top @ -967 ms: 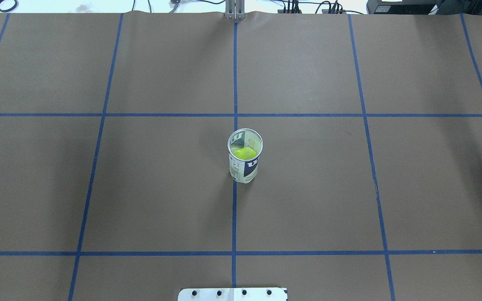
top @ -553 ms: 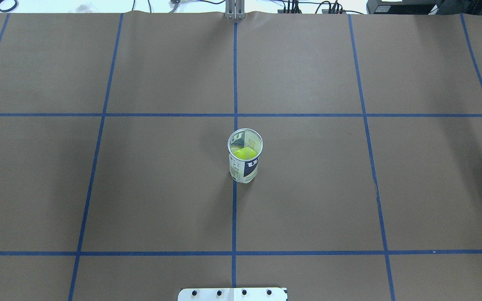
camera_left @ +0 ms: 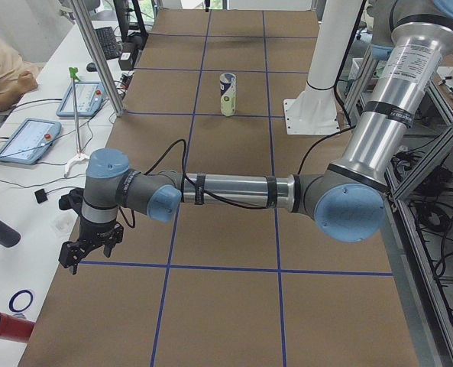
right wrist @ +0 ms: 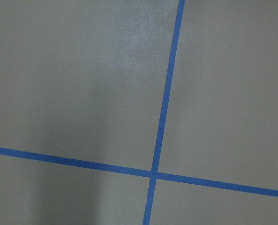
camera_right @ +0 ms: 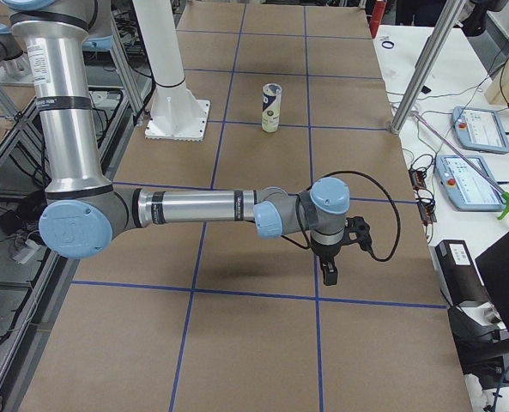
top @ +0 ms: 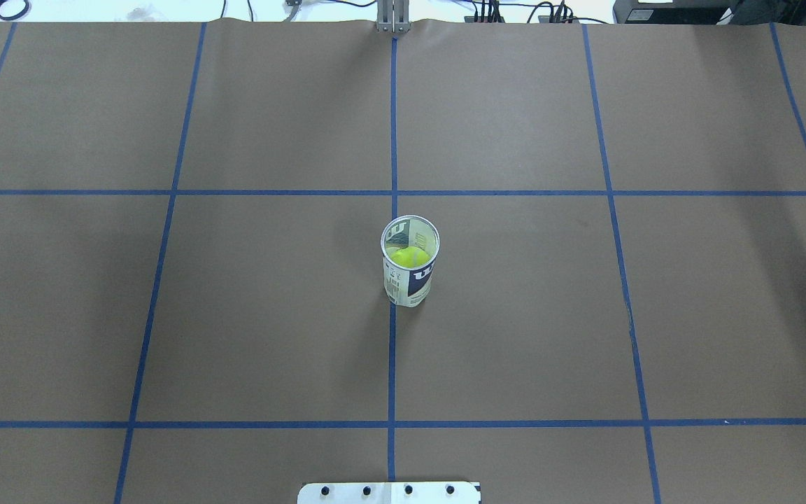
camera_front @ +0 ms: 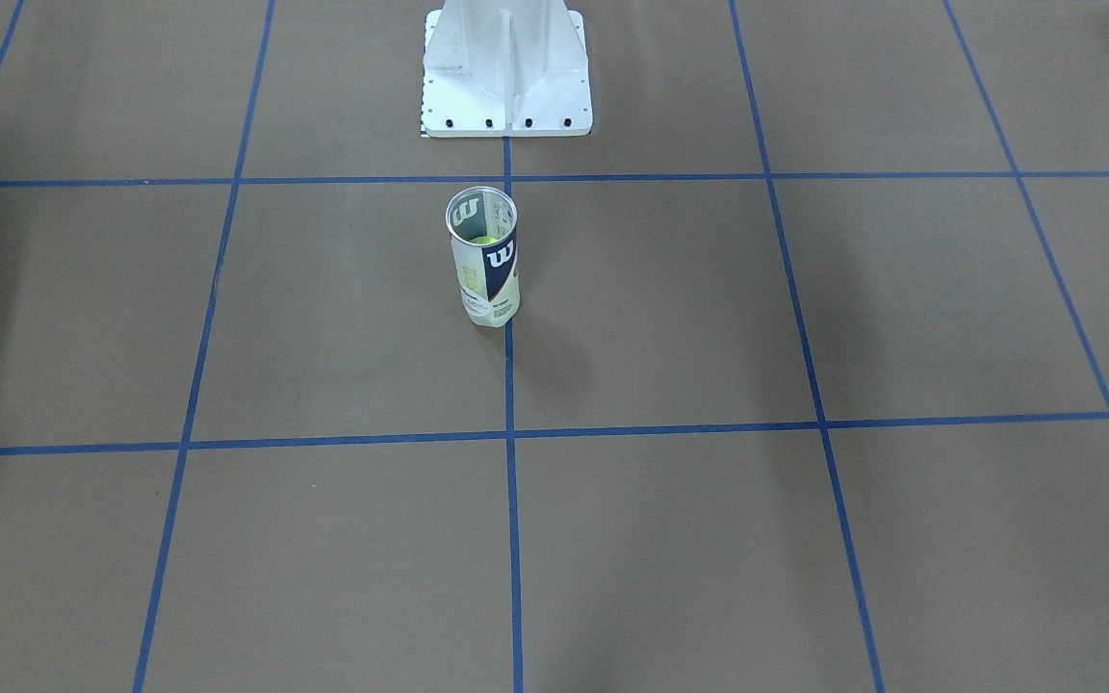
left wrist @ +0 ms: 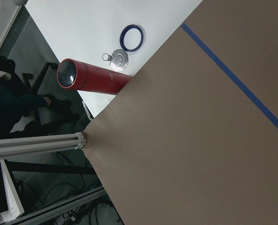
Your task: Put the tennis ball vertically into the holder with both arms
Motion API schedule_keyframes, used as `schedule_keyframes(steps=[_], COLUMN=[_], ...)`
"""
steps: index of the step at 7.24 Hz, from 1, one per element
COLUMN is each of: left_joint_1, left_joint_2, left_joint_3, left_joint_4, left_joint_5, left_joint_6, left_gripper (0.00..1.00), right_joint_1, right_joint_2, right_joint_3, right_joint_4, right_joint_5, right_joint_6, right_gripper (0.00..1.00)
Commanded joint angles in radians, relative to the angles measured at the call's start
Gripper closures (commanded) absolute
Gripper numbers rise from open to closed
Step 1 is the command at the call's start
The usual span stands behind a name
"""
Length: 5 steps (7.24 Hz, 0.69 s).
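- Found left gripper well up over the table at its left end, near the edge, pointing down, nothing in it.
- Noted its jaws stand wide open.
- Found right gripper likewise raised over the table's right end, pointing down, nothing seen in it; jaws wide open there too.
- Noted left arm and right arm both stretched out flat, well apart from the can.
- Located the can upright near table centre, on the middle tape line, near the white base but not touching it.
- Located the ball inside the can, below the rim; probably resting on the bottom, though the label hides the lower part.
- Judged insertion done; nothing left to place.
- Risk 1: tipping the can. Free-standing, tall, narrow, light, gripped by neither arm; any sweep of an elbow or wrist back across centre at a low height would knock it over and roll the ball out.
- Risk 2: snagging at the left end. Red flask lying on the bench just beside the table edge under the left wrist; an outward or downward move there could strike it.
- Risk 3: dragging fingertips on the paper cover if either arm sinks to the table as it travels.
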Motion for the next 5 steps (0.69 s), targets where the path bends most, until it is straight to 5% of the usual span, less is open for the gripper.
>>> schedule_keyframes(steps=[1,4,5], left_joint_1=[-0.004,-0.002,-0.004], left_joint_2=[0.007,0.056,0.061], left_joint_3=[0.009,0.006,-0.008], left_joint_4=[0.050,0.379,0.403], left_joint_5=[-0.085,-0.216,-0.260], left_joint_6=[-0.213,-0.217,-0.216], left_gripper=[0.00,0.00,0.00], right_joint_1=[0.000,0.000,0.000], right_joint_2=[-0.006,-0.017,-0.018], right_joint_3=[-0.001,-0.001,-0.001], right_joint_4=[0.000,-0.005,-0.006], right_joint_5=[0.000,0.021,0.041], right_joint_6=[0.002,0.001,0.001], right_gripper=[0.01,0.01,0.01])
